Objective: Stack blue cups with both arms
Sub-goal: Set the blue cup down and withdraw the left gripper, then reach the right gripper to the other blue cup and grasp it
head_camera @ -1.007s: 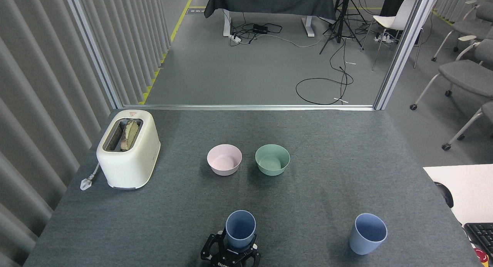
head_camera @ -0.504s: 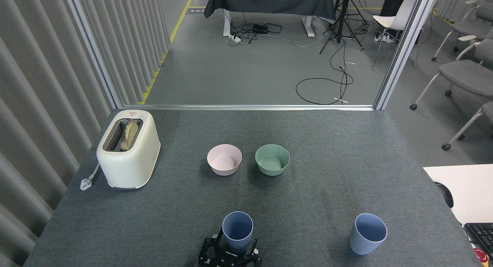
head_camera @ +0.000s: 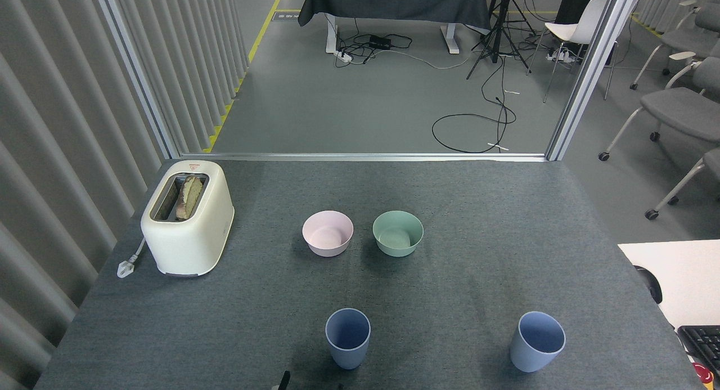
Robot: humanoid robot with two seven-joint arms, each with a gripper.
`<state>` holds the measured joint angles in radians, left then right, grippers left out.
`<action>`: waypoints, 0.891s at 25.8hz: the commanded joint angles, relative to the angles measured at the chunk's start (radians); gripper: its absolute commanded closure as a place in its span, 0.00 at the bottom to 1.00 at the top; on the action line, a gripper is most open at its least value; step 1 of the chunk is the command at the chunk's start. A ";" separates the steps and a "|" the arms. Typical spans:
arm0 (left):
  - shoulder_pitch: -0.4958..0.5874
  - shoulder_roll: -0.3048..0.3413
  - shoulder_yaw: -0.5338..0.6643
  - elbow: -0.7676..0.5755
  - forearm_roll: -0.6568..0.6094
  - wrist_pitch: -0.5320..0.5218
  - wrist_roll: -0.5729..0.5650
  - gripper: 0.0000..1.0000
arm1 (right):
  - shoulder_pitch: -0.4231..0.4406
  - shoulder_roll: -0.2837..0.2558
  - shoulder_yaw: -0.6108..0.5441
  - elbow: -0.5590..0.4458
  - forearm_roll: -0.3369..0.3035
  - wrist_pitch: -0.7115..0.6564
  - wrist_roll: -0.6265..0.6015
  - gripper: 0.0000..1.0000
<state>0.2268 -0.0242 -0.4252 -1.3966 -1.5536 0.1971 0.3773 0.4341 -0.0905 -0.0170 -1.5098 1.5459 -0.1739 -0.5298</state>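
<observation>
Two blue cups are standing upright and well apart on the grey surface (head_camera: 478,210): left cup (head_camera: 347,337) near the front centre, right cup (head_camera: 537,341) toward the front right. Only a dark gripper tip (head_camera: 285,380) is showing at the bottom edge, apart from the left cup; whether released or clenched cannot be told. Pink bowl (head_camera: 328,233) and green bowl (head_camera: 397,233) are sitting side by side behind; toaster (head_camera: 187,216) at left.

**Even, diffuse light; sharp picture**

The scene is lit evenly and fairly brightly from above. Only soft, faint shadows are cast on the grey table (head_camera: 478,221), beneath the bowls at centre and the blue cups (head_camera: 347,336) at the bottom. No glare or blur is seen. Slight wide-angle slanting is noticed at both side edges.
</observation>
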 commanded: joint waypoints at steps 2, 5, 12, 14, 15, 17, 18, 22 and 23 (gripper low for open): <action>0.112 0.058 0.095 -0.125 0.006 -0.002 -0.002 0.00 | 0.000 0.000 -0.009 0.003 -0.001 0.001 0.004 0.00; 0.143 0.075 0.171 -0.148 0.059 -0.004 -0.002 0.00 | -0.003 0.005 -0.021 0.036 -0.003 0.036 0.013 0.00; 0.146 0.116 0.318 -0.142 0.164 -0.018 0.000 0.00 | -0.038 0.006 -0.024 0.082 0.002 0.059 0.102 0.00; 0.146 0.127 0.322 -0.142 0.164 -0.018 0.000 0.00 | -0.077 -0.002 -0.026 0.099 0.000 0.071 0.111 0.00; 0.148 0.129 0.322 -0.142 0.165 -0.016 0.000 0.00 | -0.089 -0.005 -0.026 0.118 0.000 0.085 0.120 0.00; 0.148 0.127 0.330 -0.140 0.165 -0.016 0.002 0.00 | -0.118 -0.014 -0.035 0.145 0.000 0.106 0.128 0.00; 0.148 0.127 0.336 -0.140 0.165 -0.016 0.002 0.00 | -0.135 -0.015 -0.046 0.152 -0.001 0.109 0.128 0.00; 0.146 0.122 0.339 -0.131 0.167 -0.016 0.002 0.00 | -0.186 -0.018 -0.084 0.200 -0.001 0.113 0.143 0.00; 0.146 0.122 0.341 -0.131 0.167 -0.016 0.002 0.00 | -0.198 -0.021 -0.095 0.212 -0.001 0.111 0.146 0.00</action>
<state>0.3734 0.0999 -0.0883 -1.5326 -1.3876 0.1806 0.3785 0.2726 -0.1068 -0.0852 -1.3329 1.5451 -0.0661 -0.3947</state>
